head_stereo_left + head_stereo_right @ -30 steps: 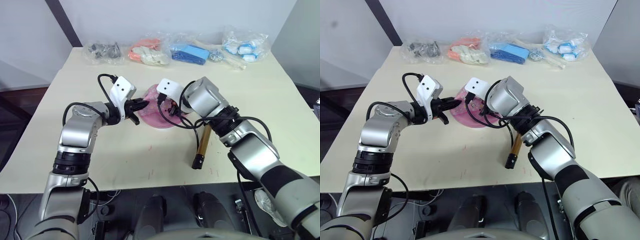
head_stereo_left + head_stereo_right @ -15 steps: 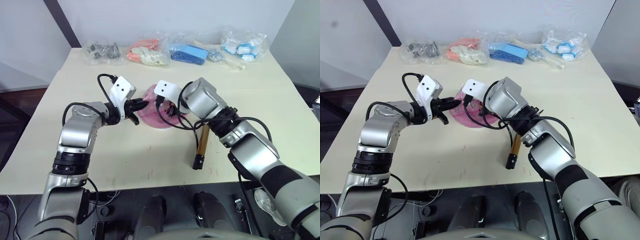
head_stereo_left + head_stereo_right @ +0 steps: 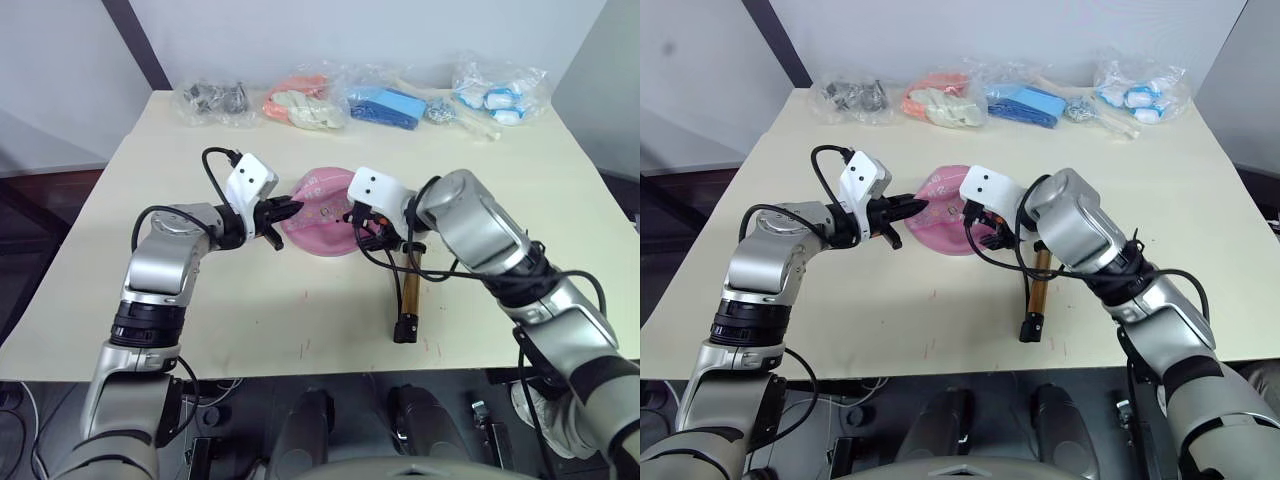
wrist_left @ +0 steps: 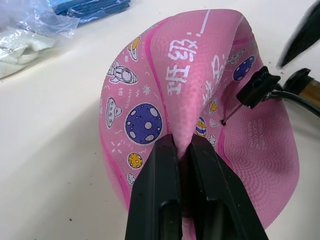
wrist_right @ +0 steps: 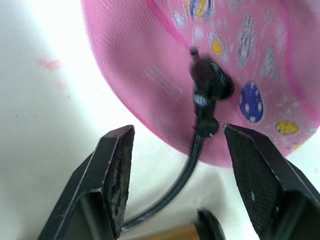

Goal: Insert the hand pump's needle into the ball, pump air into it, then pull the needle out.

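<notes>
The pink ball (image 3: 318, 213), limp and folded, lies at the table's middle. My left gripper (image 3: 283, 213) is shut on a raised fold of the ball (image 4: 165, 90), pinched between its fingers (image 4: 155, 200). The needle (image 4: 257, 87), with its black fitting, is stuck into the ball's valve hole. Its thin black hose (image 5: 187, 172) runs back between the fingers of my right gripper (image 5: 177, 140), which is open just right of the ball and touches nothing. The hand pump (image 3: 407, 290) lies on the table to the right of the ball, under my right arm.
Along the table's far edge lie several clear plastic bags: dark parts (image 3: 210, 100), orange-white items (image 3: 300, 103), blue items (image 3: 385, 103), white-blue items (image 3: 495, 85). The cream table (image 3: 250, 330) has bare room near its front edge.
The camera view has shifted a little. My right arm has swung outward to the right and its gripper has backed slightly away from the ball. The left gripper keeps its pinch on the ball.
</notes>
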You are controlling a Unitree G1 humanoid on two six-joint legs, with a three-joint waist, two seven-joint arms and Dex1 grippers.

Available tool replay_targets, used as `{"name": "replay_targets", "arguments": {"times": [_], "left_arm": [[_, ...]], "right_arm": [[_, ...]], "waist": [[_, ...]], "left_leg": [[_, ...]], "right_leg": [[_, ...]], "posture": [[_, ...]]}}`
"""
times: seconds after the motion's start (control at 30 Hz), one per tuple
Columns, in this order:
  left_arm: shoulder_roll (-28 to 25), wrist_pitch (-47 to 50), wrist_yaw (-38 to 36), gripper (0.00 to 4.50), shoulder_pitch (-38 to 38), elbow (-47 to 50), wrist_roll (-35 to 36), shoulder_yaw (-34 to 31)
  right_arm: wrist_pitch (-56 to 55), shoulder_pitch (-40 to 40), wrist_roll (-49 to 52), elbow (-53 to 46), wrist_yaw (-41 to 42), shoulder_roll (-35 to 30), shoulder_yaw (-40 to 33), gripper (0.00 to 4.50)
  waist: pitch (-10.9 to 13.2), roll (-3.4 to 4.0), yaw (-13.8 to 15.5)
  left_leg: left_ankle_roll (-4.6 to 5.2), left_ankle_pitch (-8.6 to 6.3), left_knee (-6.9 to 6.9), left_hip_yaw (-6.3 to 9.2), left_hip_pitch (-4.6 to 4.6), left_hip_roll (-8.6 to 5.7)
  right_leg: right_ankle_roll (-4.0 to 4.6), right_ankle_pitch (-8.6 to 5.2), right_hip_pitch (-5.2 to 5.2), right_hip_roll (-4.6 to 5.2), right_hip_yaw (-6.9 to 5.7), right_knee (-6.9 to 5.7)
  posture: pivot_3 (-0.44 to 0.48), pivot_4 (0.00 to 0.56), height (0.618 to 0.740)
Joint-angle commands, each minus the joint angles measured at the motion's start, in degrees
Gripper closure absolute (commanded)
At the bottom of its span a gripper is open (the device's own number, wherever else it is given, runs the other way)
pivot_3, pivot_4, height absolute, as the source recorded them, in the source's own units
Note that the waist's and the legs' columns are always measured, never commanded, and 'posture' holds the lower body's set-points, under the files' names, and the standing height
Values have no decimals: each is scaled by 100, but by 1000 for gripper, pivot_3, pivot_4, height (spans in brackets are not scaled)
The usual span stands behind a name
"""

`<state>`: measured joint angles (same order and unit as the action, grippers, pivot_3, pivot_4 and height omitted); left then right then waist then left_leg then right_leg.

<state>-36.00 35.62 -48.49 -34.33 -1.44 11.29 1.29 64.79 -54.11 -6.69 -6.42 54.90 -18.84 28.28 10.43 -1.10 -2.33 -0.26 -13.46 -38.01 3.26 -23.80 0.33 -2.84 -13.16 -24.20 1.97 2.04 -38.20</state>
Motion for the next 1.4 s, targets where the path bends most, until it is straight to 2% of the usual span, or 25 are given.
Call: {"name": "replay_targets", "arguments": {"times": [0.03,0.23,0.77,1.27,1.33,1.4], "left_arm": [[-20,-1,-108,4500,32,-133,-24,203],[-52,-53,-178,4500,6,-159,17,215],[-69,-47,-192,4500,7,-119,21,197],[-47,-74,-177,4500,-2,-146,15,196],[-45,-80,-178,4500,-7,-150,13,199],[-44,-84,-177,4500,-11,-157,11,199]], "right_arm": [[-611,646,629,-691,-390,334,-1151,1531],[-656,914,1136,-337,-798,499,-1802,1531],[-1668,220,1531,1834,-921,751,-1676,1531],[-1854,107,1613,2204,-949,851,-1661,1531],[-1879,91,1603,2243,-946,852,-1650,1921],[-1899,81,1588,2267,-943,850,-1632,2523]], "waist": [[-2,-3,12],[0,-1,11],[0,0,4],[1,1,5],[1,1,5],[1,1,5]], "left_leg": [[0,0,-4,10,3,1],[0,0,-15,11,6,1],[0,0,-8,11,7,3],[0,0,-8,13,7,3],[0,0,-8,13,7,3],[0,0,-8,13,7,3]], "right_leg": [[0,0,12,-1,-11,4],[-2,1,30,2,-15,18],[0,1,30,0,-19,18],[0,1,30,-1,-21,17],[0,1,30,-1,-20,17],[0,1,30,-1,-20,17]], "posture": [[0,150,740],[0,150,740],[0,150,740],[0,150,740],[0,150,740],[0,150,740]]}}
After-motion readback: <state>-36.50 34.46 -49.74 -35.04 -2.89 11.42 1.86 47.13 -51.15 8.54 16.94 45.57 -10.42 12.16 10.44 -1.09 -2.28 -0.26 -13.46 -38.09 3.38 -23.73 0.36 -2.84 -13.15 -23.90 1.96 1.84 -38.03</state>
